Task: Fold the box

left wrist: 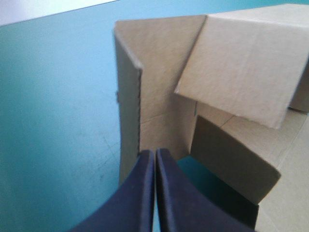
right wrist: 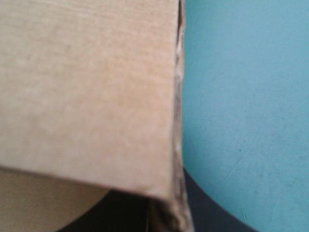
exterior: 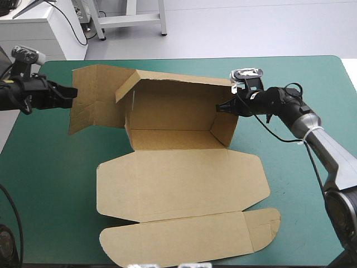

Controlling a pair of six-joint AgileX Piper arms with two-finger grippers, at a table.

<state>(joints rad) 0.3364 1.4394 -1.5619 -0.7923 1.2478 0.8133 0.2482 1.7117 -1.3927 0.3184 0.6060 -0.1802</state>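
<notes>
Box (exterior: 178, 173) sat mid-bench on the teal-green cover (exterior: 50, 184), brown, partly raised.

- Back wall (exterior: 173, 109) and right wall (exterior: 224, 127) stood up, meeting at the far right corner. A strip along the back wall's top leaned forward over the floor.
- Lid (exterior: 178, 187) lay flat toward the near edge. Its end flap (exterior: 189, 240) was also flat, reaching almost to the bench's near edge.
- Left flap (exterior: 92, 100) stuck out to the left of the tray, creased and standing off the cover.

Left hand (exterior: 73, 91) came in from the left, at the outer edge of the left flap. In its wrist view the black fingers (left wrist: 137, 193) were closed to a thin slit, with the flap's folded edge (left wrist: 140, 111) running down beside their tips. It was holding nothing there, as far as could be seen.

Right hand (exterior: 219, 107) was at the top of the right wall, reaching in from the right. In its wrist view the wall (right wrist: 87, 96) filled most of the field, and a black finger (right wrist: 207, 215) showed on each side of its edge — clamped on the board.

The hands were well apart, with the tray between them.
</notes>
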